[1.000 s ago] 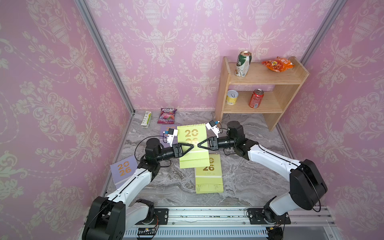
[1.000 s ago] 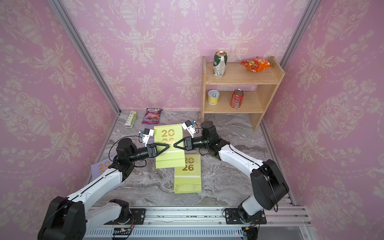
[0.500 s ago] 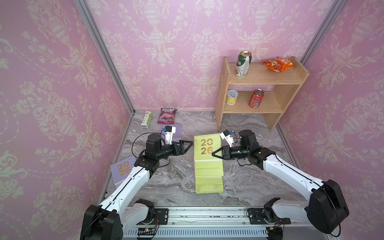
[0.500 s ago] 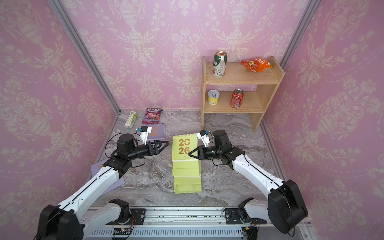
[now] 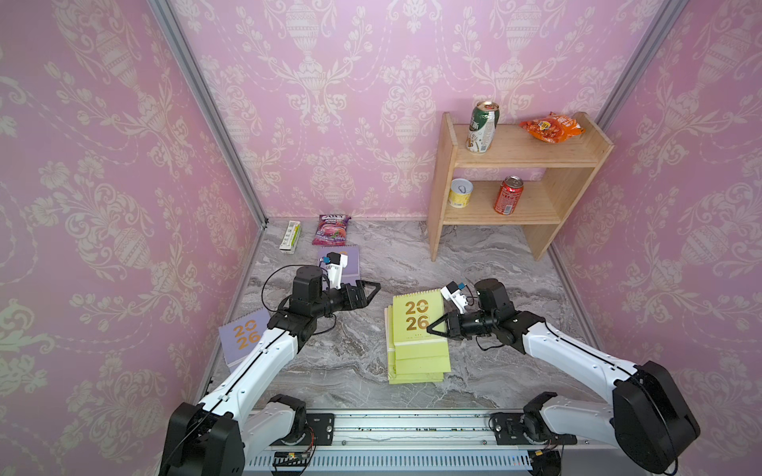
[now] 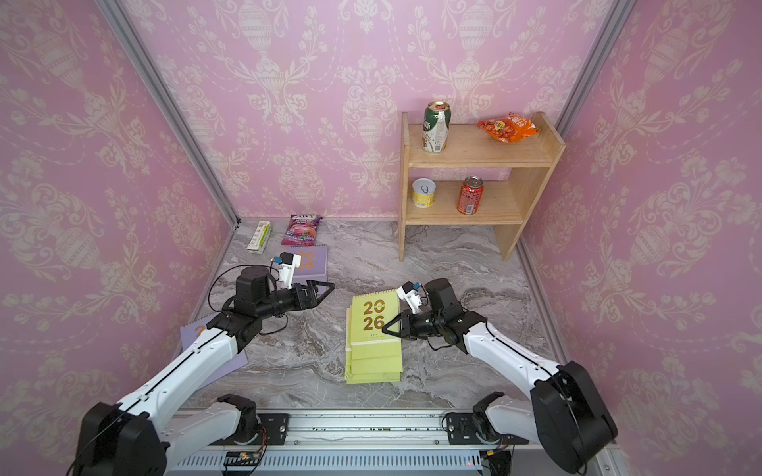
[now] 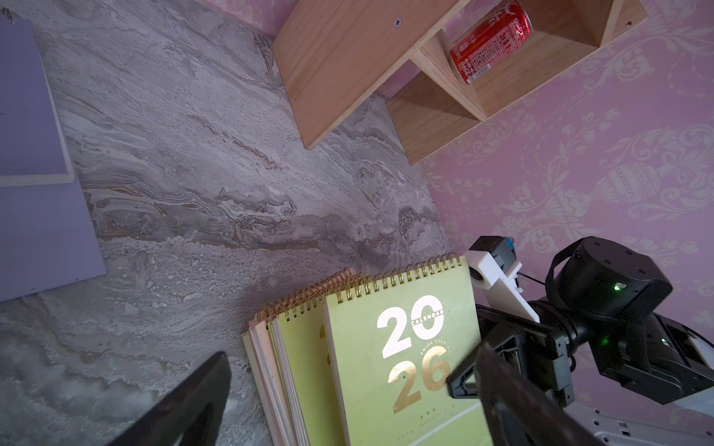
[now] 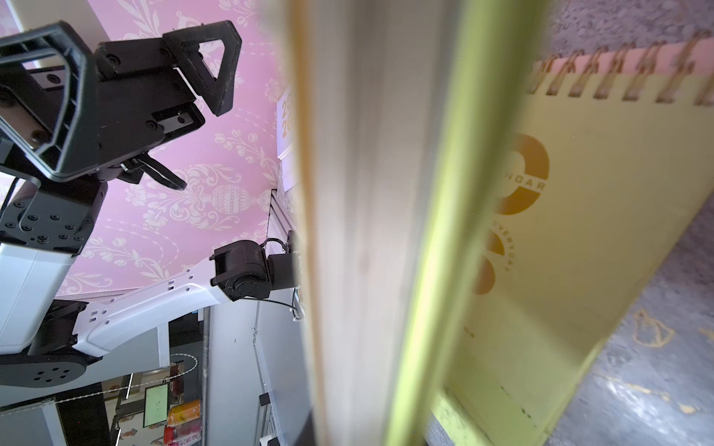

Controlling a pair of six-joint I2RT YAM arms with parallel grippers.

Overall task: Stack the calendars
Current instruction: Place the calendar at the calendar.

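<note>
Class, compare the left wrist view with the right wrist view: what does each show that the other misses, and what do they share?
Only the left wrist view shows the wooden shelf with a red can, and the right gripper shut on the top yellow-green calendar.
Only the right wrist view shows the left arm.
Both show the left gripper, open and holding nothing, the held calendar, the yellow-green stack beneath it, the marble table and the pink wallpaper.
</note>
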